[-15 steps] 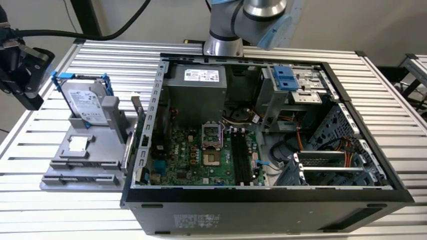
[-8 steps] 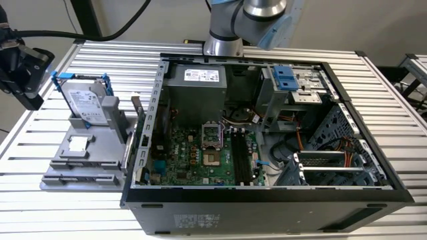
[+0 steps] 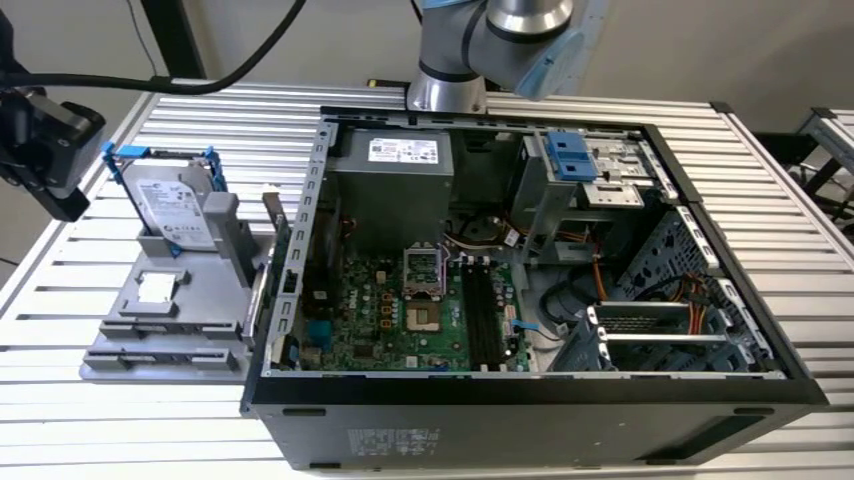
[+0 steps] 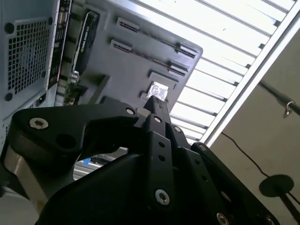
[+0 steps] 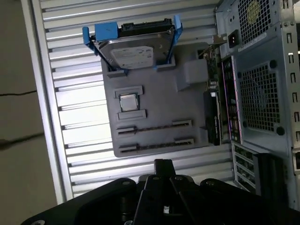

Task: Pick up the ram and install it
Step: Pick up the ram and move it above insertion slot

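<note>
The ram shows in the first wrist view as a thin dark strip (image 5: 154, 127) standing on edge between two clips of the grey holder tray (image 5: 187, 112). A second similar strip (image 5: 155, 145) sits in the row beside it. My gripper (image 5: 162, 164) hangs above the slatted table, short of the tray's edge, with its black fingers pressed together and nothing between them. It points at the tray in the second wrist view (image 4: 156, 104) too. It sits at the exterior view's far left (image 3: 60, 200). The motherboard's long black slots (image 3: 483, 310) lie inside the open computer case.
On the tray (image 3: 127, 330) stand a grey hard drive in a blue bracket (image 3: 174, 205), a small square chip (image 5: 127, 101) and an upright card (image 3: 274, 265) against the case wall. The case (image 3: 534, 390) fills the table's middle. A black cable (image 3: 200, 80) trails to the gripper.
</note>
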You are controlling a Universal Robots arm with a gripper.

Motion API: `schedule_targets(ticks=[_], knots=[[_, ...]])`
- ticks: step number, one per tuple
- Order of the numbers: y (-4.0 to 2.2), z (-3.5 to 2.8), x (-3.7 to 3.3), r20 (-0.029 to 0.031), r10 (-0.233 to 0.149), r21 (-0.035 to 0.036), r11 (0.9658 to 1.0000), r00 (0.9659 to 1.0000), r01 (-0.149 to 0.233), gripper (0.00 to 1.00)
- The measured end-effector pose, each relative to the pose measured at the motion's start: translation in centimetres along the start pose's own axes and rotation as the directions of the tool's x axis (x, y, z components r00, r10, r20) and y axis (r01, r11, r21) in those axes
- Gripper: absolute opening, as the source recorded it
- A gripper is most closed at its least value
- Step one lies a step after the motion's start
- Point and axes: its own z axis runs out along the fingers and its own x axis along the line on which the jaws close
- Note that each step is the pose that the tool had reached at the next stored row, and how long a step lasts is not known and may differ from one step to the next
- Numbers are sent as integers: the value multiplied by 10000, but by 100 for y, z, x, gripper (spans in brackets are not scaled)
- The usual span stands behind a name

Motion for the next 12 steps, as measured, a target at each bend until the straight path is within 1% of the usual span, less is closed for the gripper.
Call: schedule_targets(ticks=[3,6,9,12], knots=[[0,0,0,22,463,6,9989,9989,-463,0],[0,0,0,45,940,12,9956,9956,-940,0],[0,1,0,68,1412,16,9900,9900,-1412,0],[0,1,0,90,1878,20,9822,9822,-1878,0]])
